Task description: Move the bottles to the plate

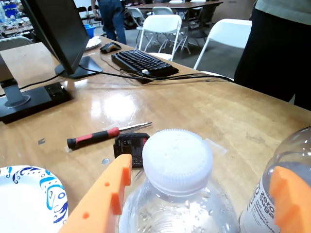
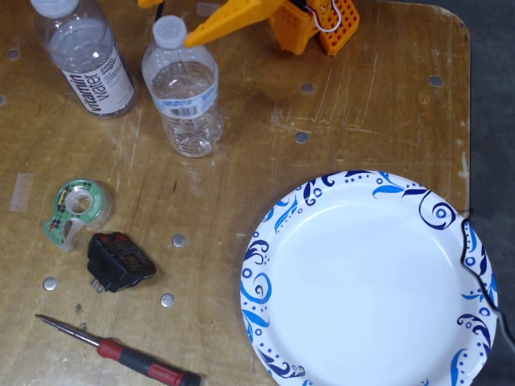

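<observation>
Wrist view: the orange gripper [image 1: 204, 194] stands with its jaws apart on either side of the blue-label bottle [image 1: 177, 194], whose white cap fills the lower middle of the frame. One finger shows at lower left, the other at lower right in front of the vitamin water bottle [image 1: 265, 194]. The plate [image 1: 29, 199] peeks in at the bottom left corner. Behind lie a red-handled screwdriver [image 1: 95, 137], a small black adapter [image 1: 131, 145], a keyboard [image 1: 143, 62] and a monitor [image 1: 56, 29] on the wooden table [image 1: 218, 111].

Fixed view: both bottles stand upright at upper left, the vitamin water bottle [image 2: 84, 56] just left of the blue-label bottle [image 2: 183, 88], well apart from the plate [image 2: 366, 281] at lower right. The gripper [image 2: 165, 18] reaches the blue-label bottle's cap from the top edge. A tape dispenser [image 2: 75, 211], the adapter [image 2: 119, 262] and the screwdriver [image 2: 121, 352] lie at lower left.
</observation>
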Tool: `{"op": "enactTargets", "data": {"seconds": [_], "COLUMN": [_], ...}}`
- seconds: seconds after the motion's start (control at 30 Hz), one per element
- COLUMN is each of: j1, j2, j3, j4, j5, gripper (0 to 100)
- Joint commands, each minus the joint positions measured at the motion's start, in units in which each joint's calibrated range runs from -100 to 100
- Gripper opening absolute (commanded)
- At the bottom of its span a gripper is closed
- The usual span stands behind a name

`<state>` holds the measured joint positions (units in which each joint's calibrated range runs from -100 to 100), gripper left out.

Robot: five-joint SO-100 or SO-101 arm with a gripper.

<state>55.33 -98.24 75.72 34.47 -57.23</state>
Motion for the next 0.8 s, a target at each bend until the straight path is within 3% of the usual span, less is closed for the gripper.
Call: {"op": "enactTargets", "data": {"seconds": [0.0, 0.77], "j1": [-1.69, -2.02], "j2": [-0.41, -0.41], "j3": [1.85, 10.23], "j4": [-4.01, -17.32], "j5": [-0.41, -0.41], "gripper": [30, 30]}}
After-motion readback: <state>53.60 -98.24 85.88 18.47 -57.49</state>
